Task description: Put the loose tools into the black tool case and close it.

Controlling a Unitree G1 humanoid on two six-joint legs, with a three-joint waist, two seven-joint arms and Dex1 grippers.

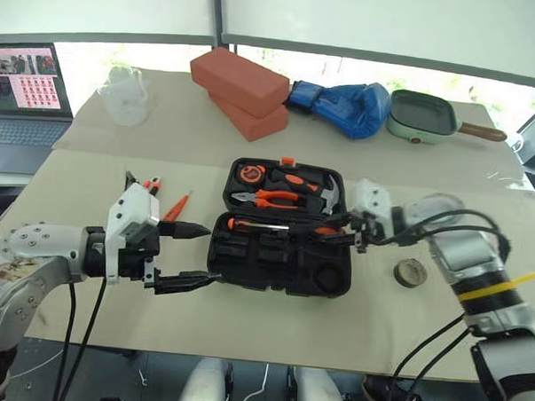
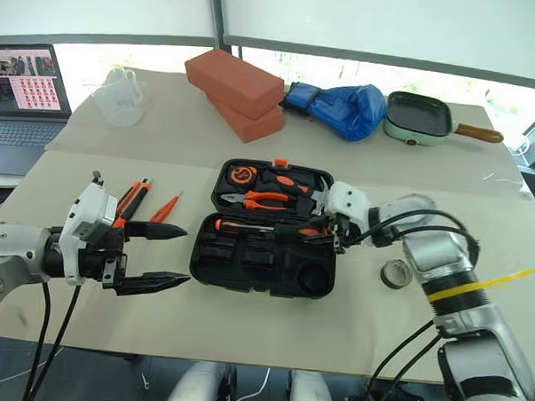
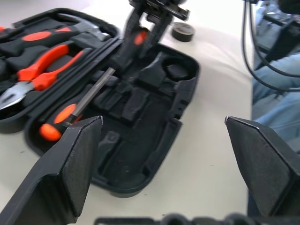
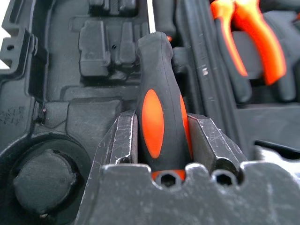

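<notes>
- While the open black plastic tool case (image 1: 278, 254) is holding one screwdriver, the right claw (image 4: 161, 136) is gripping an orange-and-black-handled screwdriver (image 4: 159, 117) over it.
- Left claw (image 1: 181, 254) is hanging wide open, empty.
- Orange-and-black utility knife (image 2: 133, 197), small red screwdriver (image 2: 165, 208) and dark grey tape roll (image 1: 411, 272) are lying on the table (image 1: 91, 175), waiting.

Robot test lab, paper-covered table (image 1: 245, 315), laptop (image 1: 23, 92), odd props: 2 bricks (image 1: 241, 88), boxing glove (image 1: 347, 106)

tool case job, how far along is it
One screwdriver already lies in the open black tool case. The right gripper has its jaws shut on a second screwdriver's handle over the case. Left to do: the utility knife and third screwdriver on the table's left, the tape roll on the right, then closing the lid. The left gripper is open, empty.
</notes>
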